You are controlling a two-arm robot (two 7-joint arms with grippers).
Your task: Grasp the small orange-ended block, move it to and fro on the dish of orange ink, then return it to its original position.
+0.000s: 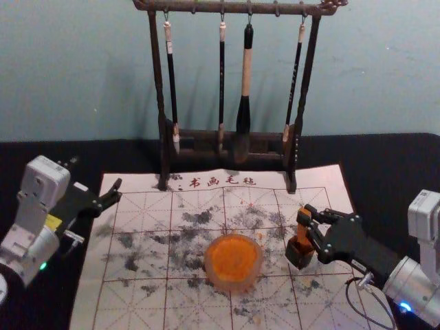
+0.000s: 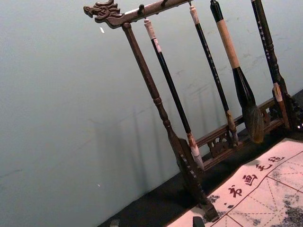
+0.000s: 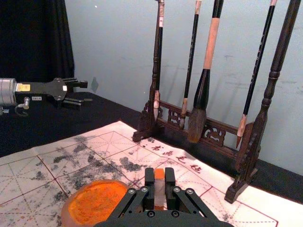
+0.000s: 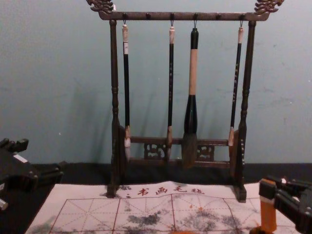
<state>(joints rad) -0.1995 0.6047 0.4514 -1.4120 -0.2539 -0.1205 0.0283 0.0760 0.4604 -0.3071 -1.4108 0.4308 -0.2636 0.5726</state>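
the right gripper [image 1: 307,223] is closed on the slim, upright, orange-ended block [image 4: 267,217], at the small dark square box [image 1: 298,255]; i cannot tell if its lower end is inside; the round pale-rimmed dish of orange ink [image 1: 210,276] lies beside, on the white gridded mat [image 1: 141,302]; the left gripper [image 1: 96,174] is parked left, spread wide, empty.

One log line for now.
right gripper: shut on orange-ended block | block: at small dark box, right of orange ink dish | left gripper: open, idle
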